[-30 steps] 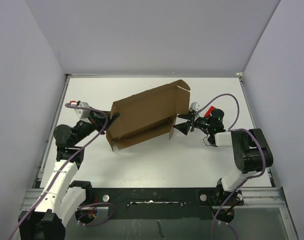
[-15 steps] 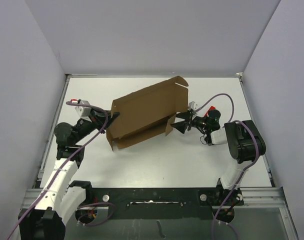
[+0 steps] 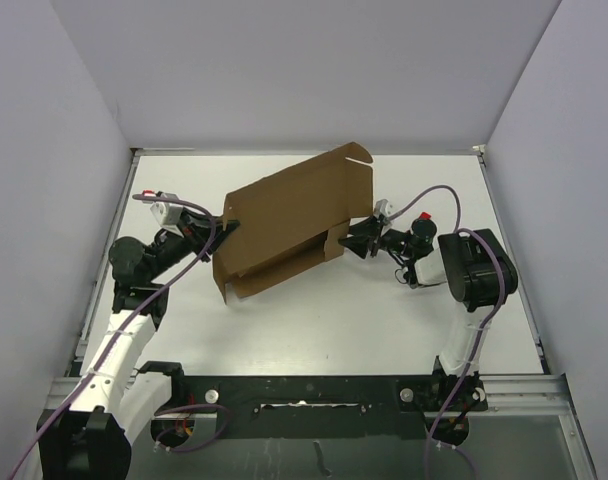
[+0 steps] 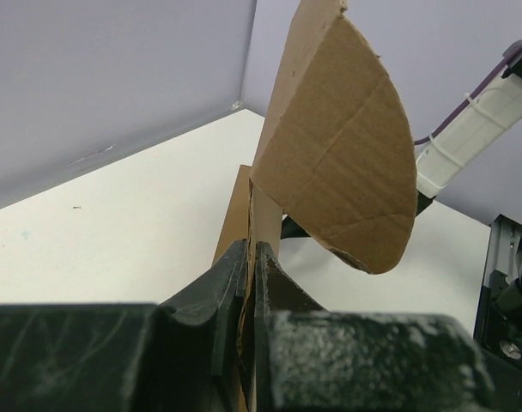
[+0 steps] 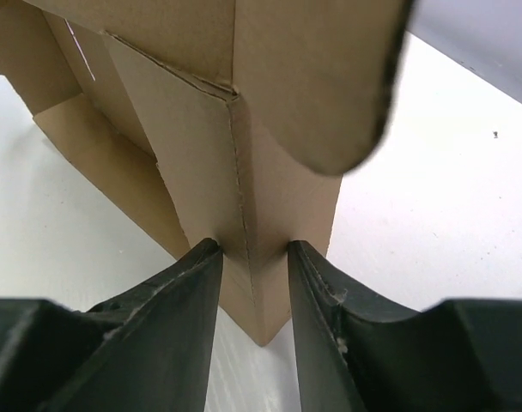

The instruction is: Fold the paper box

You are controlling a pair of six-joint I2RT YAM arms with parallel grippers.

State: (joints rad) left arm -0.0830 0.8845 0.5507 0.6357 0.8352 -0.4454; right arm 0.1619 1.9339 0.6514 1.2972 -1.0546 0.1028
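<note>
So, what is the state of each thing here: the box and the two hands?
paper box: partly folded, flaps standing up, not closed, held at the left end.
left hand: shut, pinching the box's left edge.
right hand: closing on a folded corner of the box.

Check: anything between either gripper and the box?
Nothing visible. The left gripper is clamped on the box at its left edge. The right gripper has a finger on each side of a folded corner at the box's right end, both touching the cardboard.
</note>
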